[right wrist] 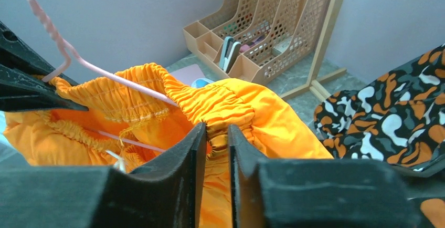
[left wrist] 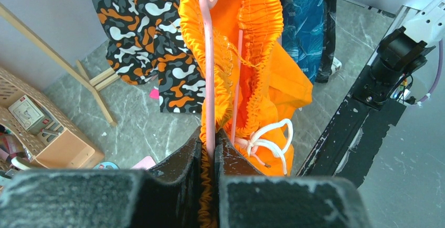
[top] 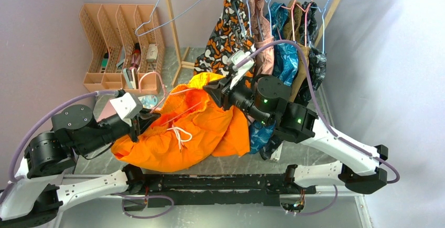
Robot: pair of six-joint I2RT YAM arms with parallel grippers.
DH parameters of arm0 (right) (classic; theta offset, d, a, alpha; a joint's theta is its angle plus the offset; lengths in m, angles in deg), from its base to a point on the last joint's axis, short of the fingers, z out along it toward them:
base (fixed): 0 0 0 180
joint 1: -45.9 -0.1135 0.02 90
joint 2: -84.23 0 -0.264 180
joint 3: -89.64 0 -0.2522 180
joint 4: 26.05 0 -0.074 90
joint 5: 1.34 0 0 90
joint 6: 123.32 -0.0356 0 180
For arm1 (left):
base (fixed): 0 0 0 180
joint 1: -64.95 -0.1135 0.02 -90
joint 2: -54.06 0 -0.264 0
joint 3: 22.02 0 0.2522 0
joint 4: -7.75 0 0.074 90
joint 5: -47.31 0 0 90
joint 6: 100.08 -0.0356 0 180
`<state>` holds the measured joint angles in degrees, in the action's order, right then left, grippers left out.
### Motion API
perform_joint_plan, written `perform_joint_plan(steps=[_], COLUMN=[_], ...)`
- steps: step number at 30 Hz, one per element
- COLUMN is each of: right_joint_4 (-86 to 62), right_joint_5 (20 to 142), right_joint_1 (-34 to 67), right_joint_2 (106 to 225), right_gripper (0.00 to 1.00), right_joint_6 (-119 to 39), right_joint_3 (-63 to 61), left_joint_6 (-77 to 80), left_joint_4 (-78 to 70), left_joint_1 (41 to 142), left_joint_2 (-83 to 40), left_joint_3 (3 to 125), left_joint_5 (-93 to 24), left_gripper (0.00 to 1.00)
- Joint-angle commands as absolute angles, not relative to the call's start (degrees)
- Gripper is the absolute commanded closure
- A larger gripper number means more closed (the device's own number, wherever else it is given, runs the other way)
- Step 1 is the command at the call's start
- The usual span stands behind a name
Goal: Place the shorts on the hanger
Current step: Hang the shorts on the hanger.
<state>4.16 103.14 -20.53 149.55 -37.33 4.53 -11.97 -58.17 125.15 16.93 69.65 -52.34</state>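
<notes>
Fingers (left wrist: 184, 157) of the left gripper (left wrist: 214, 134) are pressed together on the hanger (left wrist: 209, 70). Its pink wire runs straight up out of the pinch, and a strip of orange elastic is caught in there too. Over on the right wrist view, the right gripper (right wrist: 216, 132) has its fingers (right wrist: 184, 154) nipped onto the gathered waistband of the shorts (right wrist: 246, 107), with fabric bunched in the narrow slot between them.

Bright orange, those shorts, all crumpled, with the white drawstring (left wrist: 267, 140) dangling in a loose bow and the pink wire reaching into the open waistband. From above they sit as a heap at centre frame, between the two arms and over the grey counter (top: 94, 161). Whether the lowest fold touches it, I cannot tell.

Close behind, at upper centre, hangs an orange-black-white patterned garment (top: 225, 33), with a blue printed garment (left wrist: 304, 23) beside it. A peach file organiser (top: 123, 39) stands at upper left, and a light-blue hanger (top: 173, 2) sits up on the wooden rack (top: 170, 23).

From overhead the fingertips of both grippers show too, at the hanger and at the waistband. The whole heap shows only from above.
</notes>
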Motion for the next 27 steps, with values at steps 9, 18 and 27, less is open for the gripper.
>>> perform_joint_plan(steps=[9,18,27], right_joint_4=[7.4,8.82,10.55], right_joint_5=[109.08,114.33,110.24], right_joint_1=[-20.46,-20.38,-13.56], right_joint_2=[151.48,158.25,165.67], right_gripper=[1.0,1.0,1.0], right_joint_6=[-34.37,-33.91,-38.74], right_joint_3=[11.43,19.34,23.51], left_joint_6=[-11.83,-13.06,-14.82], left_joint_4=[-55.97,-57.92,-55.21], left_joint_1=[125.04,125.08,125.03], left_joint_2=[16.86,12.27,13.69], left_joint_3=[68.95,67.31,66.56], left_joint_5=[-48.57,-41.58,-36.16], left_gripper=[0.93,0.93,0.93])
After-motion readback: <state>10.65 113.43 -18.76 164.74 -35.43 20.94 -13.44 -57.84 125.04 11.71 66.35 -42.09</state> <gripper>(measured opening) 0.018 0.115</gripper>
